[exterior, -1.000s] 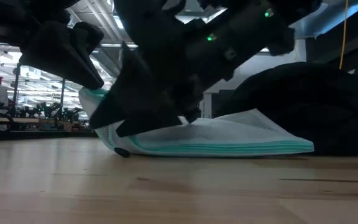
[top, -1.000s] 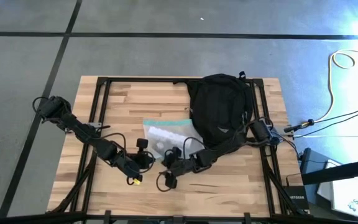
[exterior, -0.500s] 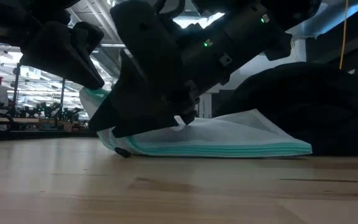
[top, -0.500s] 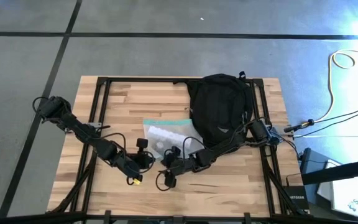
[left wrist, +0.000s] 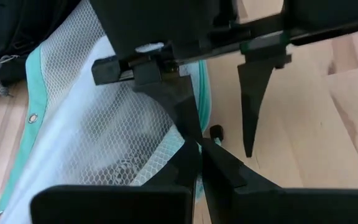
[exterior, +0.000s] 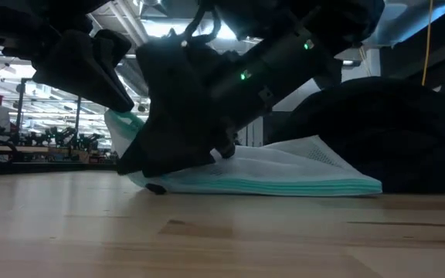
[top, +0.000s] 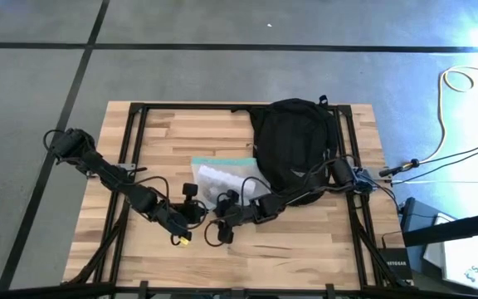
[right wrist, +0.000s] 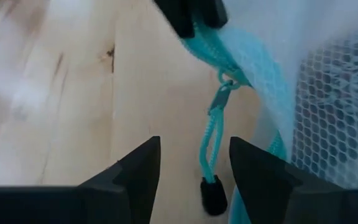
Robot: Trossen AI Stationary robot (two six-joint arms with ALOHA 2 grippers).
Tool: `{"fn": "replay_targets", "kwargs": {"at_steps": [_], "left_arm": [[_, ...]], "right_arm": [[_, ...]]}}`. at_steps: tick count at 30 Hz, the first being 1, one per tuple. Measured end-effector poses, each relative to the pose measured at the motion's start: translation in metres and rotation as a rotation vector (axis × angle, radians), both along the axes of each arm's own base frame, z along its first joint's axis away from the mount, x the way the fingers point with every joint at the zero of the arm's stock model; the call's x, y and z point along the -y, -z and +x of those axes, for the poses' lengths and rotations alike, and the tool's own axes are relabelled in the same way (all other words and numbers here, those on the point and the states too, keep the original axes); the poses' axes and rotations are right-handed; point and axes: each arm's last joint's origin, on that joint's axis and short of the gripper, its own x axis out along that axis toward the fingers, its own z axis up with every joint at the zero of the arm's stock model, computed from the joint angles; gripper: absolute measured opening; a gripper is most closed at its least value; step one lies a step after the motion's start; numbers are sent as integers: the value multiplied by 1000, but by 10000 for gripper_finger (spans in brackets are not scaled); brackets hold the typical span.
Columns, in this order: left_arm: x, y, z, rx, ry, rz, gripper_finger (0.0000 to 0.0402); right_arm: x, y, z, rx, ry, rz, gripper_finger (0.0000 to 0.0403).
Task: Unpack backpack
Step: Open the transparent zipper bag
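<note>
A pale butcher-block wooden bench (top: 181, 133) carries a large black fabric backpack (top: 295, 145) near its far right corner, and a clear mesh teal-edged pouch (top: 222, 176) just beside it toward the middle.

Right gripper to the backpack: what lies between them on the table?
In the high view, the mesh pouch lies between the right gripper and the backpack, along with the right arm's own links.

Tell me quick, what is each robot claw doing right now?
Left gripper: shut on the teal edge of the mesh pouch.
Right gripper: open, empty, by the pouch's zipper pull.
</note>
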Motion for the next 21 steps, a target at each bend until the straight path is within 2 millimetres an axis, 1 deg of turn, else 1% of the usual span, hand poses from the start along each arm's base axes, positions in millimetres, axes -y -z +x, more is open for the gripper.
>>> {"fn": "replay_targets", "kwargs": {"at_steps": [3, 6, 10, 13, 14, 18, 21], "left_arm": [[0, 0, 0, -1, 0, -3, 0], [0, 0, 0, 0, 1, -4, 0], [0, 0, 0, 1, 3, -4, 0], [0, 0, 0, 2, 3, -4, 0], [0, 0, 0, 2, 3, -4, 0], [0, 0, 0, 2, 3, -4, 0], [0, 0, 0, 1, 3, -4, 0]], "right_arm": [[1, 5, 1, -11, -32, -23, 152], [1, 6, 0, -24, -58, -44, 123], [1, 8, -1, -56, -144, -43, 69], [1, 10, -3, -95, -162, -46, 19], [1, 11, -4, -104, -164, -41, 11], [0, 11, -4, -105, -166, -25, 13], [-3, 7, -6, -110, -193, -9, 5]]}}
